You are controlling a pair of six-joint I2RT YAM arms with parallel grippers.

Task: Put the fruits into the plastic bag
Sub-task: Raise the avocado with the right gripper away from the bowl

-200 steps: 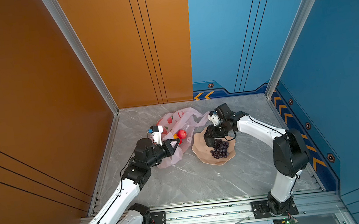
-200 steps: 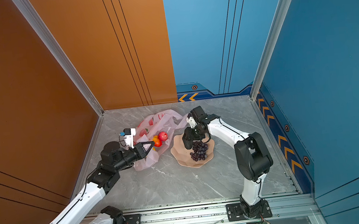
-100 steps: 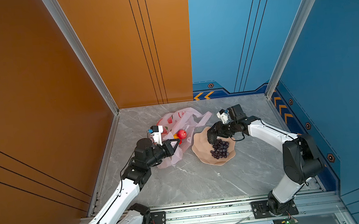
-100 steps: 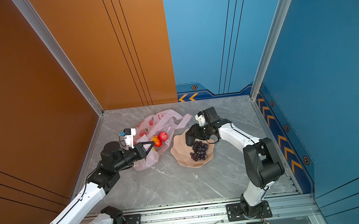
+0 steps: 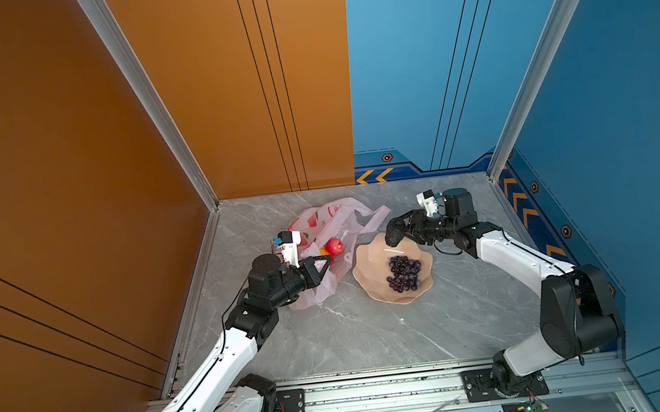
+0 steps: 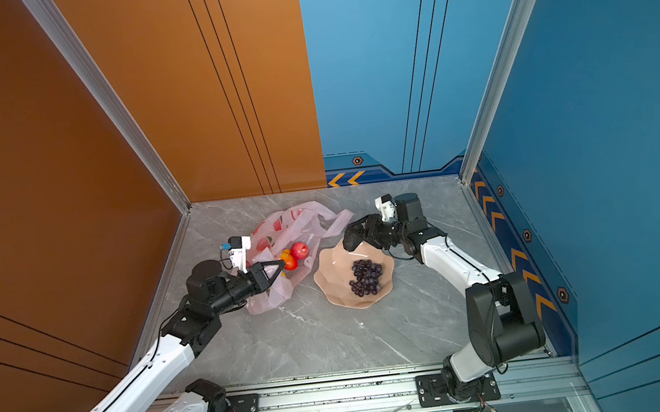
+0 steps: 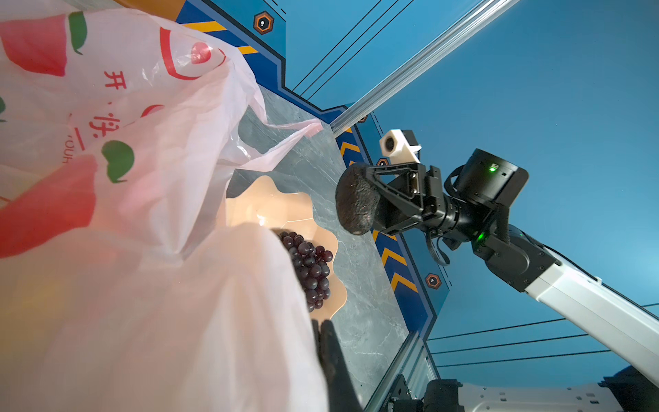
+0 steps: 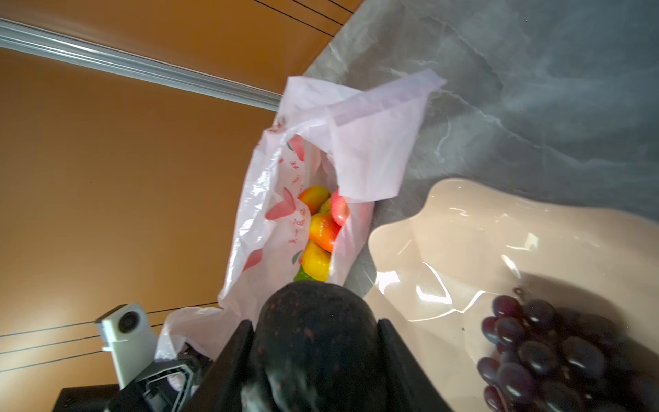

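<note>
Top views: left gripper (image 5: 325,260) clenched on plastic bag (image 5: 335,214) rim; red apple (image 5: 335,246) in bag mouth.
Left wrist: right gripper (image 7: 363,199) grasping dark avocado (image 7: 351,201), raised over peach bowl (image 7: 249,203) edge, beside bag.
Right wrist: grape bunch (image 8: 542,353) in bowl; red-yellow fruits (image 8: 322,231) inside open bag.

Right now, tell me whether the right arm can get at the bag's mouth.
Probably yes. The left fingers pinch the bag open, its mouth facing the right arm; only air above the bowl lies between. The avocado it holds should fit.
</note>
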